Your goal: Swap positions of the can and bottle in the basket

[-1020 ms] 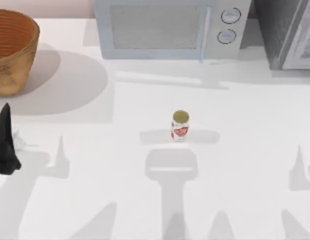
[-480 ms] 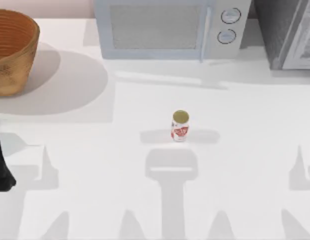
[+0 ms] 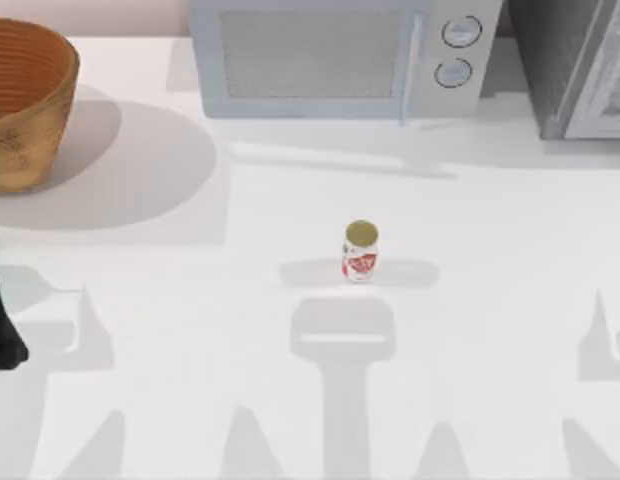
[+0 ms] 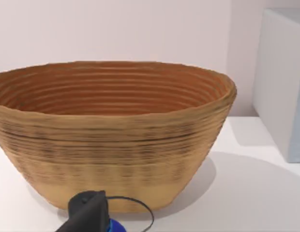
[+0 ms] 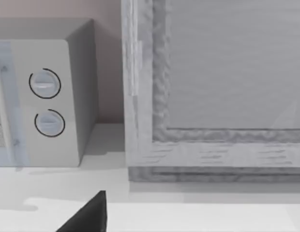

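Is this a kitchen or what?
It looks like a pretend kitchen counter, made on a computer. There is a white microwave with two round knobs at the back, a wicker basket at the left, and a little can standing on the white table.

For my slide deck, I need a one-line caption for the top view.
Can upright mid-table, basket far left, microwave behind, left gripper at left edge.
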### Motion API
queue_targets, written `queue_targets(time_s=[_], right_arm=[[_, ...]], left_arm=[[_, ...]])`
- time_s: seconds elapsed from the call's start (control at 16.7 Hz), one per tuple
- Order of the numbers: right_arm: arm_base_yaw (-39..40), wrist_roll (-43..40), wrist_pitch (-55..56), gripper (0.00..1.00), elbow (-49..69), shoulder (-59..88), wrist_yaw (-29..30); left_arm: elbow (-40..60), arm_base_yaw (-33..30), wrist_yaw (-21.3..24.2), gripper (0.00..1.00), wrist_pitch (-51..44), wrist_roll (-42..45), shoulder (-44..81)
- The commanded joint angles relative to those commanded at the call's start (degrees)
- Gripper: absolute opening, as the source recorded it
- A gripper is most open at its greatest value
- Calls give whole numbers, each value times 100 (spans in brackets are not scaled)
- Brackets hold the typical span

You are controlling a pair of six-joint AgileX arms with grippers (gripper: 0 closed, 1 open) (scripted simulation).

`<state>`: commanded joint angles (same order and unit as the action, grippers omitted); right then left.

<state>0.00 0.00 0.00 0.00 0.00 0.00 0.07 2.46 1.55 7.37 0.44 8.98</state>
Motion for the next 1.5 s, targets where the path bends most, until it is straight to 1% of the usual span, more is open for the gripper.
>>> queue_targets(time_s=[0.12, 0.3, 0.78, 1.02, 1.26, 1.5], right_arm=[[0, 0, 0, 100, 0, 0, 0], [0, 0, 0, 100, 0, 0, 0], [0, 0, 0, 100, 0, 0, 0], [0, 0, 0, 100, 0, 0, 0], [0, 0, 0, 100, 0, 0, 0], [0, 0, 0, 100, 0, 0, 0]], left_arm=[[28, 174, 153, 100, 623, 41, 724], [106, 473, 470, 100, 1821, 122, 2098], [410, 1345, 1542, 100, 5649, 383, 6581], [549, 1733, 2017, 100, 7352, 498, 8684], [623, 2049, 2344, 100, 8592, 577, 10248], [640, 2226, 2494, 100, 9202, 612, 10991]])
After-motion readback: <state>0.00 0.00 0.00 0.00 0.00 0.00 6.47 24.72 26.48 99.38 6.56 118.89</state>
